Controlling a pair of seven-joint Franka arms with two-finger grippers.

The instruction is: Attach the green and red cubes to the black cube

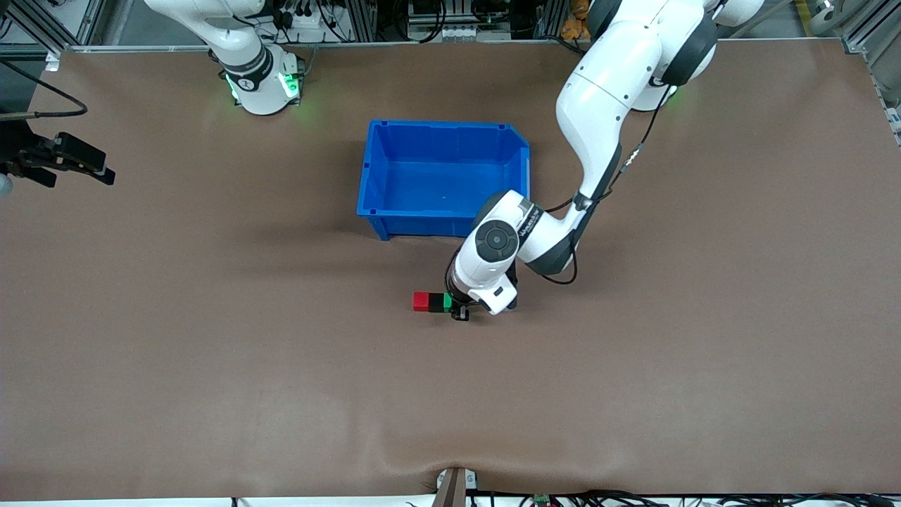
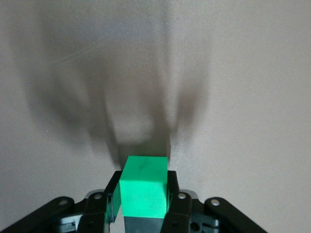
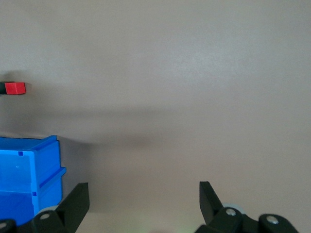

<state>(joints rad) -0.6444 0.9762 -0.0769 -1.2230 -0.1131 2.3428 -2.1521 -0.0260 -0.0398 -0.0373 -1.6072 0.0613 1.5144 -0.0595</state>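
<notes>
- Front view: I see the left gripper (image 1: pixel 459 310) low over the brown table (image 1: pixel 211 352), nearer the camera than the open blue plastic bin (image 1: pixel 443 134). The small bright green cube (image 1: pixel 446 301) sits at its fingers, and the small bright red cube (image 1: pixel 421 301) touches the matte black cube, which touches the green one on the side away from the fingers. The right gripper (image 1: pixel 77 163) waits off toward the right arm's end of the table.
- Left wrist view: the fingers (image 2: pixel 173 187) are opening around the green cube (image 2: pixel 144 187), one pad by each flat side; a dark block just beneath it is the black cube.
- Right wrist view: the right gripper's fingers (image 3: pixel 77 204) stand wide apart, holding nothing; the red cube (image 3: pixel 15 88) lies well away from them.
- I judge the cubes light, rigid and smooth-faced; opposite flat faces, gripped squarely, are the place to hold.
</notes>
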